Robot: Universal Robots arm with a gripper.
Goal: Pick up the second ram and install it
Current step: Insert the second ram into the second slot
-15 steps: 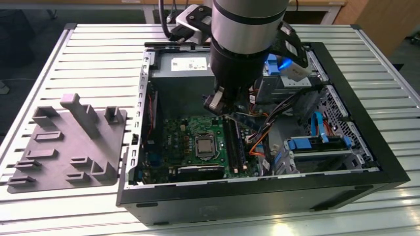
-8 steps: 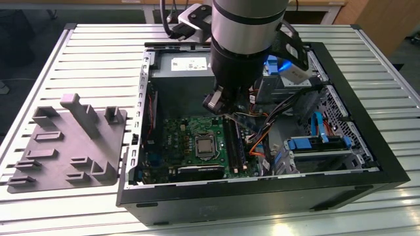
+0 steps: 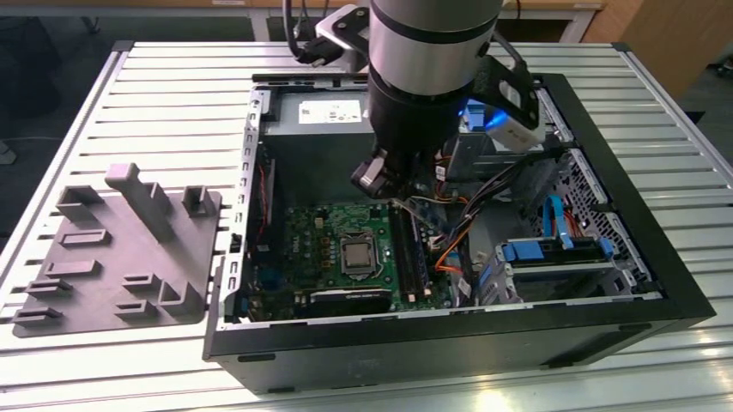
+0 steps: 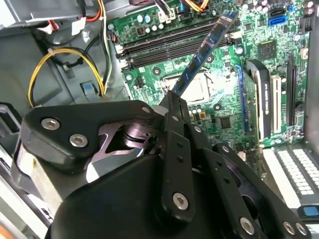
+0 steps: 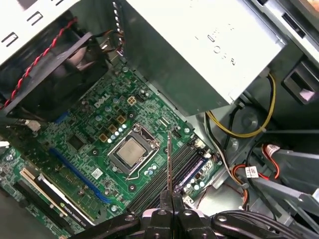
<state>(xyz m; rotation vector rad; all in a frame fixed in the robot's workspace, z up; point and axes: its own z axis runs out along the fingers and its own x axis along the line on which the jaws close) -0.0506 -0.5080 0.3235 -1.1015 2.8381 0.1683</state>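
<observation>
Closed tight on a thin flat ram [image 4: 207, 47], my gripper [image 4: 174, 98] hovers above the green motherboard [image 5: 99, 129]; black case [image 3: 641, 257], ribbed metal table [image 3: 172, 86].

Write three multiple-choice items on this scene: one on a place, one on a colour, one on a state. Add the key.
1. Where is the fixture?
A. On the table, at the exterior view's left of the case.
B. Inside the case.
C. Under the case.

2. What colour is the motherboard?
A. Red.
B. Green.
C. White.

3. What state is the ram in?
A. Lying on the table.
B. Lying on the fixture.
C. Clamped in the gripper.

Key:
1 A, it lies on the table outside the case.
2 B, the motherboard shows green in all views.
3 C, the gripper pinches one end of the ram over the motherboard.
</observation>
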